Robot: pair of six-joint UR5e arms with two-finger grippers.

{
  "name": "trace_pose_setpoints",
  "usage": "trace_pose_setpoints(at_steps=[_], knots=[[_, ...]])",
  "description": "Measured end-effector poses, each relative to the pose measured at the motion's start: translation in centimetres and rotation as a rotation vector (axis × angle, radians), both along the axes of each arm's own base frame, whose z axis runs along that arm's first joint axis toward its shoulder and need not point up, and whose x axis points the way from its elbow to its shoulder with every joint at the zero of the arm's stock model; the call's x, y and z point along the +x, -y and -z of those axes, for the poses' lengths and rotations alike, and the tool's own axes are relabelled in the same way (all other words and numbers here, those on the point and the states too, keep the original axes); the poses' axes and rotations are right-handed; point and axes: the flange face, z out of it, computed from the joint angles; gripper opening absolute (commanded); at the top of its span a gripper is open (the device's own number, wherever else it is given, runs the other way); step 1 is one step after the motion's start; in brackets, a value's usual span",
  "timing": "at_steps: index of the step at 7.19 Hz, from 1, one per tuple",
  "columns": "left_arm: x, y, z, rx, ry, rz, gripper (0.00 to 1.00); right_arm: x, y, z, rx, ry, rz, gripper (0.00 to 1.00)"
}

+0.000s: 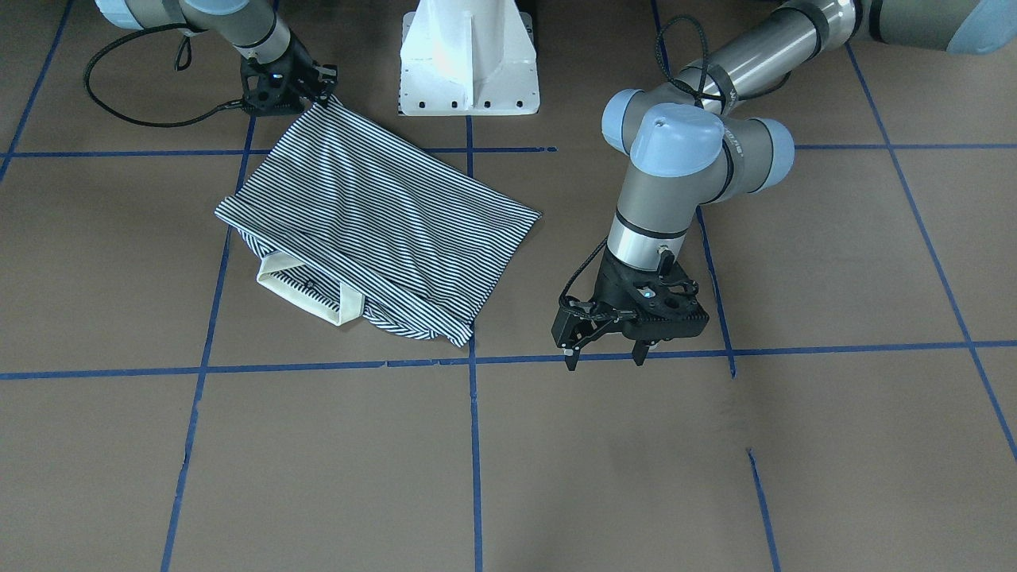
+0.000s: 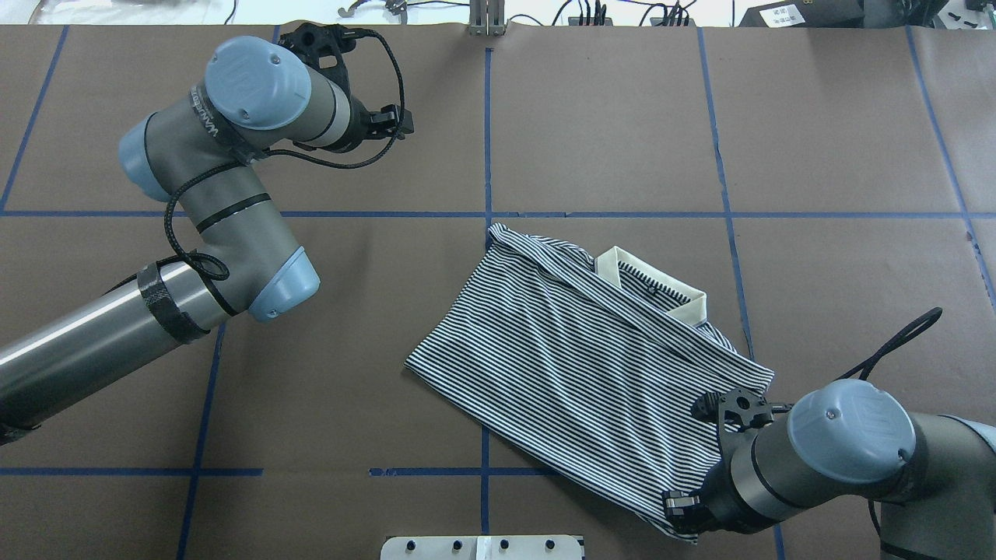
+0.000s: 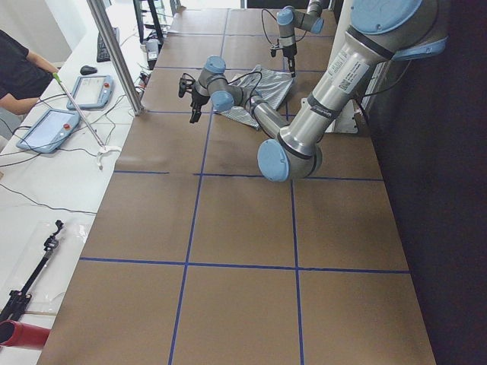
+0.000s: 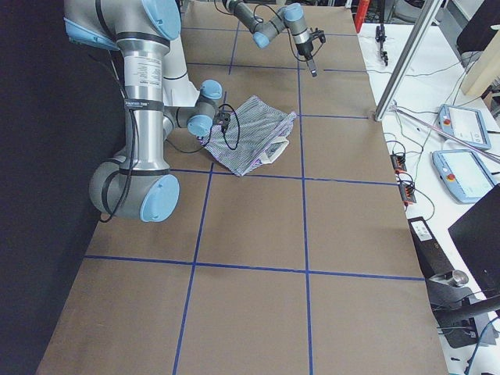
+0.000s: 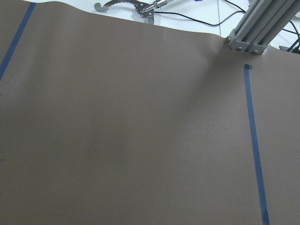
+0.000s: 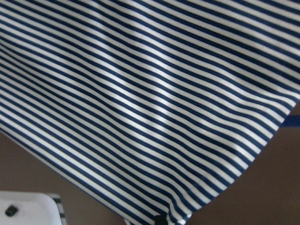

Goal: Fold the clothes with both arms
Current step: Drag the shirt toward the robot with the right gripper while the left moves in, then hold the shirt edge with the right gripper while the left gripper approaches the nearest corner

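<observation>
The striped polo shirt (image 1: 373, 222) lies folded over on the brown table, white collar (image 1: 306, 294) toward the operators' side. From overhead the shirt (image 2: 576, 350) sits right of centre, with the collar (image 2: 661, 292) at its far edge. My right gripper (image 1: 327, 94) is shut on the shirt's corner nearest the robot base and holds it slightly raised. Striped cloth (image 6: 150, 103) fills the right wrist view. My left gripper (image 1: 604, 359) hangs open above bare table beside the shirt, with nothing between its fingers. The left wrist view holds mostly table.
The white pedestal base (image 1: 469, 63) stands at the table's robot side, close to the held corner. Blue tape lines (image 1: 473, 445) grid the table. An aluminium post (image 3: 114, 53) and desks with tablets (image 3: 91, 90) border the far edge, where a person (image 3: 19, 72) sits.
</observation>
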Motion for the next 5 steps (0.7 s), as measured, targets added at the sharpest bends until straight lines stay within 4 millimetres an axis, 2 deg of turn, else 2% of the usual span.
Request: trace_pose_setpoints(at_steps=[1, 2, 3, 5], knots=[[0.8, -0.8, 0.0, -0.003, -0.004, -0.022, 1.00, 0.0, -0.2, 0.5, 0.011, 0.009, -0.007, 1.00], [2.2, -2.5, 0.1, -0.036, -0.026, -0.062, 1.00, -0.1, 0.7, 1.3, 0.047, 0.022, -0.059, 1.00], [3.7, -5.2, 0.7, -0.110, -0.061, -0.097, 1.00, 0.1, 2.9, 2.6, 0.091, 0.049, -0.140, 1.00], [6.6, -13.3, 2.7, -0.310, -0.090, -0.122, 0.98, 2.5, 8.9, 5.5, 0.151, 0.116, -0.287, 1.00]])
